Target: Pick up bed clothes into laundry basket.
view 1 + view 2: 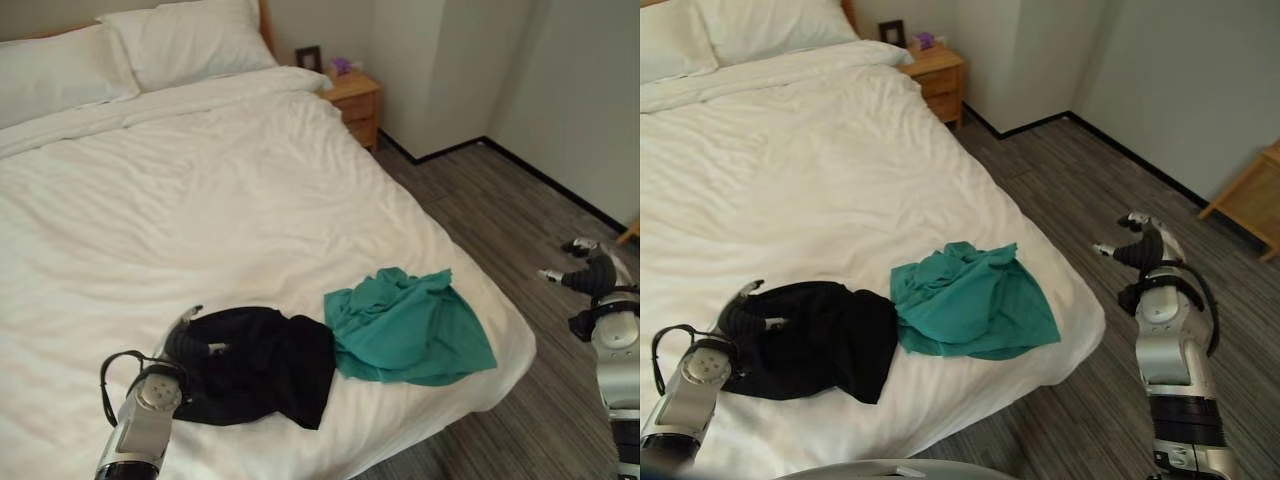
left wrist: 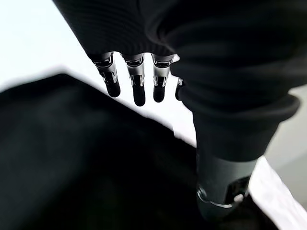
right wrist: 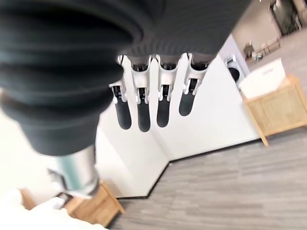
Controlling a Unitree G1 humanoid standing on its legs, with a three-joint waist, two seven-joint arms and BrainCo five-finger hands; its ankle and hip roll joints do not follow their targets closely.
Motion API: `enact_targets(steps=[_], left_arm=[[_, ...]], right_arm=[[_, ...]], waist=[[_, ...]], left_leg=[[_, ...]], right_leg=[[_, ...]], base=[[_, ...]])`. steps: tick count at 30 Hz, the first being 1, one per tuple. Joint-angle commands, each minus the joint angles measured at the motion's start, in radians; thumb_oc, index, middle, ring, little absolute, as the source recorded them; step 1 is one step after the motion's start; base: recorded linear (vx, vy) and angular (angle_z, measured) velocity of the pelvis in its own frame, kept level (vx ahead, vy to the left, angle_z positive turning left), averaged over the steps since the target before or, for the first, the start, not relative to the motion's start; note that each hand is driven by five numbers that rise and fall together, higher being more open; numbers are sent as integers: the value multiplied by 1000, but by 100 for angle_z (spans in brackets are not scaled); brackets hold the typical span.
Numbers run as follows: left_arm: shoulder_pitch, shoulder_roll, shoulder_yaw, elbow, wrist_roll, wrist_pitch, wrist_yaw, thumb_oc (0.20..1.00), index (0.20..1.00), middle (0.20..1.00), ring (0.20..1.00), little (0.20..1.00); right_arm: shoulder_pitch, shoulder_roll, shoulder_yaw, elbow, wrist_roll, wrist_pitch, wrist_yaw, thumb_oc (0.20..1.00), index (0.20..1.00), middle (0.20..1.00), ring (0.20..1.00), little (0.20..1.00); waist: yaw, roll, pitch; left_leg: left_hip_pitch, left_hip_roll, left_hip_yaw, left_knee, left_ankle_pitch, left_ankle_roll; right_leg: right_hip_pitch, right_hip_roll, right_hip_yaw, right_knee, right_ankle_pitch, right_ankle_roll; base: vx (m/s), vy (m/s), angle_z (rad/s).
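Note:
A black garment point(image 1: 265, 365) lies crumpled near the foot of the white bed point(image 1: 200, 200), and a teal garment point(image 1: 410, 325) lies just to its right by the bed's corner. My left hand point(image 1: 185, 342) rests at the black garment's left edge. In the left wrist view its fingers point(image 2: 139, 88) hang straight above the black cloth point(image 2: 72, 167), gripping nothing. My right hand point(image 1: 1140, 245) hovers over the floor to the right of the bed, its fingers point(image 3: 144, 112) straight and empty. A white curved rim point(image 1: 870, 468) shows at the bottom edge of the right eye view.
Two pillows point(image 1: 120, 50) lie at the head of the bed, beside a wooden nightstand point(image 1: 355, 100). Grey plank floor point(image 1: 500, 210) runs along the bed's right side. A wooden piece of furniture point(image 1: 1250, 200) stands at the far right by the wall.

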Motion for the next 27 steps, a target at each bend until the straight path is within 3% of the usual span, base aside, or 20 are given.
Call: enact_targets(steps=[1, 5, 6, 7, 8, 9, 10, 15, 18, 22, 27], left_arm=[[-33, -38, -11, 10, 25, -53, 51, 1000, 1000, 1000, 1000, 1000], [-25, -77, -17, -23, 38, -14, 25, 1000, 1000, 1000, 1000, 1000], [-33, -100, -27, -17, 43, 10, -5, 724, 724, 724, 724, 724], [-38, -110, -38, -1, 41, 23, -27, 724, 724, 724, 724, 724], [-39, -110, -38, 0, 42, 23, -28, 200, 200, 200, 200, 200], [-36, -120, -58, -1, 48, 39, -58, 200, 200, 200, 200, 200], [-39, -128, -74, 21, 46, 32, -65, 200, 200, 200, 200, 200], [-10, -188, -120, 148, -45, -25, -106, 200, 200, 200, 200, 200], [1, -203, -135, 199, -94, -53, -131, 200, 200, 200, 200, 200], [19, -191, -131, 212, -117, -67, -138, 200, 200, 200, 200, 200], [51, -159, -112, 229, -138, -96, -129, 200, 200, 200, 200, 200]], right_arm=[[-95, -106, -44, -76, 45, -28, 31, 200, 200, 200, 200, 200], [-140, -148, -58, -79, 49, -18, 42, 200, 200, 200, 200, 200], [-161, -167, -67, -81, 61, -9, 43, 200, 200, 200, 200, 200], [-175, -169, -70, -91, 66, -2, 50, 200, 200, 200, 200, 200], [-175, -170, -71, -92, 67, -1, 50, 335, 335, 335, 335, 335], [-188, -167, -70, -103, 69, -2, 57, 711, 711, 711, 711, 711], [-197, -161, -61, -111, 74, -6, 59, 1000, 1000, 1000, 1000, 1000], [-282, -60, 65, -136, 64, -16, 122, 1000, 1000, 1000, 1000, 1000], [-287, 71, 209, -84, -3, -42, 153, 1000, 1000, 1000, 1000, 1000], [-252, 169, 304, -11, -67, -64, 136, 1000, 1000, 1000, 1000, 1000], [-212, 285, 446, 217, -148, -86, 49, 1000, 1000, 1000, 1000, 1000]], waist=[[13, 19, -78], [-2, 14, -85], [-10, 11, -87], [-15, 11, -89], [-14, 11, -88], [-18, 12, -88], [-19, 12, -88], [-24, 15, -89], [-9, 19, -83], [3, 18, -76], [45, 14, -56]], left_leg=[[75, 39, 18, 13, -61, -40], [72, 40, 31, 13, -64, -37], [71, 39, 35, 13, -66, -35], [71, 38, 36, 13, -67, -34], [70, 38, 37, 13, -67, -34], [71, 36, 38, 13, -68, -32], [72, 34, 39, 13, -69, -30], [75, 29, 59, 13, -73, -23], [75, 23, 59, 13, -72, -19], [75, 20, 56, 13, -72, -16], [63, 13, 34, 13, -62, -16]], right_leg=[[-94, -20, -16, -10, 119, -5], [-111, -22, -1, -10, 128, -2], [-117, -23, 6, -10, 132, 0], [-118, -24, 8, -10, 133, 2], [-119, -24, 9, -10, 133, 2], [-121, -27, 12, -10, 136, 3], [-122, -29, 13, -10, 136, 5], [-130, -36, 28, -10, 145, 12], [-129, -41, 23, -10, 148, 17], [-125, -45, 13, -10, 148, 19], [-116, -50, -18, -10, 144, 26]], base=[[-9, 31, -22], [-15, 28, -11], [-9, 29, -7], [-9, 29, -6], [-9, 32, -7], [-6, 27, -7], [-4, 48, -7], [-6, 34, -10], [-13, 38, -9], [-7, 23, 0], [-7, 43, 12]])
